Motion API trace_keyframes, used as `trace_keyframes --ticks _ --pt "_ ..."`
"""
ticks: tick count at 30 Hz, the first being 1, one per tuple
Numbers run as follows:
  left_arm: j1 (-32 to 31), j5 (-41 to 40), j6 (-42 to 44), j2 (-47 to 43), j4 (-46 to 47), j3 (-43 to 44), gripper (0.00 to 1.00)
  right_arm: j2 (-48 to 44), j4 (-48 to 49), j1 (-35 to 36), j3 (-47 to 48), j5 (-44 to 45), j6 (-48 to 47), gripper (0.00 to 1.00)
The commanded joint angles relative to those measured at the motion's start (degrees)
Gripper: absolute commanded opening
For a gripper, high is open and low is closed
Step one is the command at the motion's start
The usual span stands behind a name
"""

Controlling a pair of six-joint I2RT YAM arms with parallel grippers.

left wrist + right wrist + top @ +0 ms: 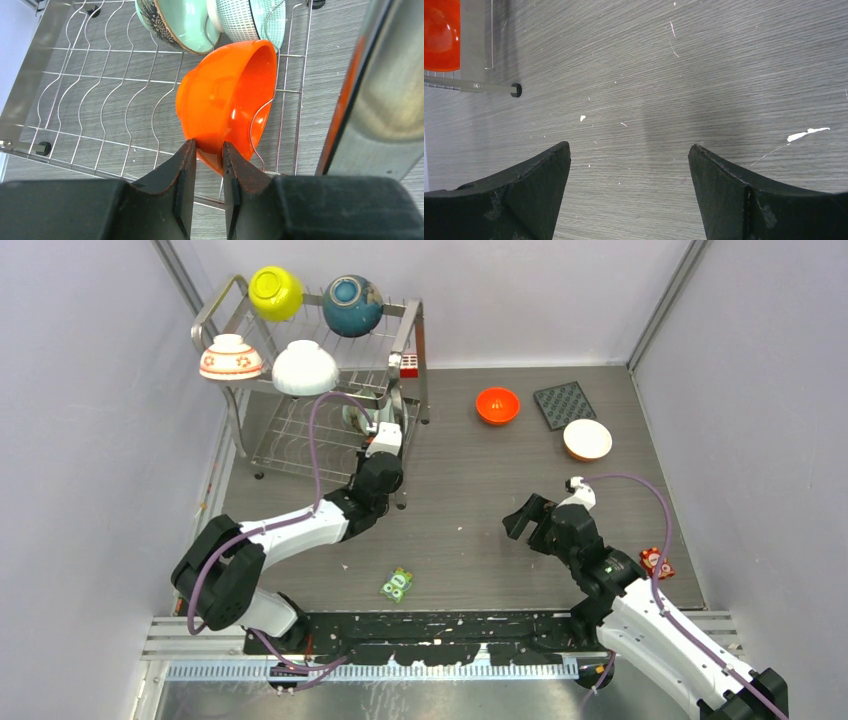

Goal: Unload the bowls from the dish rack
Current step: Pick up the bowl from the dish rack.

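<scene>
Two bowls [497, 405] sit on the table [460, 510] (at least seven wait in the rack [285, 445]). The left gripper [209, 146] pinches the rim of an orange bowl [225, 95]; the right gripper [629, 155] gapes empty.

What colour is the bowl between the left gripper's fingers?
The bowl is orange, clearest in the left wrist view.

orange bowl [225, 95] on edge, in dish rack [27, 75]

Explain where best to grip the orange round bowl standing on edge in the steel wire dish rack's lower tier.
Pinch the near rim of the orange round bowl, one finger inside, one outside, approaching from the front of the steel wire dish rack. It stands on edge, rim exposed; the left gripper straddles it.
</scene>
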Motion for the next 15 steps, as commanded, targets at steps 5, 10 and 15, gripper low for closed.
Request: trace_keyframes --ticks 5,10,15 --pt "-0.62 -1.37 0.58 -0.58 3.63 0.00 0.01 0.21 1.85 0.31 -0.49 1.53 -0.45 0.91" --pt "-0.92 -2.18 1.62 -0.55 4.31 -0.12 0.00 0.05 1.85 0.27 -0.66 1.65 -0.41 0.91" --pt "-1.56 -3.61 3.61 -1.13 6.21 -0.84 0.00 0.07 2.00 0.25 -0.69 1.62 -0.45 0.91"
